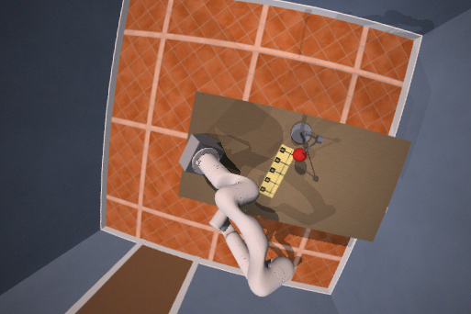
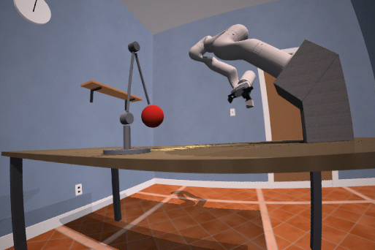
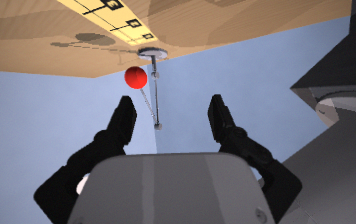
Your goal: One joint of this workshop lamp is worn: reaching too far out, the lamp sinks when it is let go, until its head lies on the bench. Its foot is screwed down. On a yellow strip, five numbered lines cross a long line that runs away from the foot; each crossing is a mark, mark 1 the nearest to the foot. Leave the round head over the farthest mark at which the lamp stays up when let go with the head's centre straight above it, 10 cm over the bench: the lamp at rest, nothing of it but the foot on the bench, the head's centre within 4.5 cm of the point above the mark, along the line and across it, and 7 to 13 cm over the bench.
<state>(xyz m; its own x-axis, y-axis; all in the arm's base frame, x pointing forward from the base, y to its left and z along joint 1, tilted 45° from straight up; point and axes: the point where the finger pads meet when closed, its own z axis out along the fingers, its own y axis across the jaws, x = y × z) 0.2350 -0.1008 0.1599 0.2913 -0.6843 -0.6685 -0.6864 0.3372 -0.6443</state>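
The lamp stands folded up on its round grey foot [image 1: 301,132] [image 2: 126,150] [image 3: 152,52]. Its two thin arms rise to a top joint [image 2: 134,46]. The round red head [image 1: 299,154] [image 2: 152,115] [image 3: 135,77] hangs free, high over the bench, near the foot end of the yellow strip [image 1: 274,172] [image 3: 107,12]. The strip's numbered lines run away from the foot. My gripper [image 2: 240,100] [image 3: 172,104] is open and empty. It is in the air well away from the head and points towards the lamp. In the overhead view the arm hides it.
The wooden bench [image 1: 361,184] [image 2: 243,157] [image 3: 210,25] carries my grey pedestal [image 1: 191,151] [image 2: 316,91] at one end. A wall shelf [image 2: 108,91] sticks out behind the lamp. A door is behind the pedestal.
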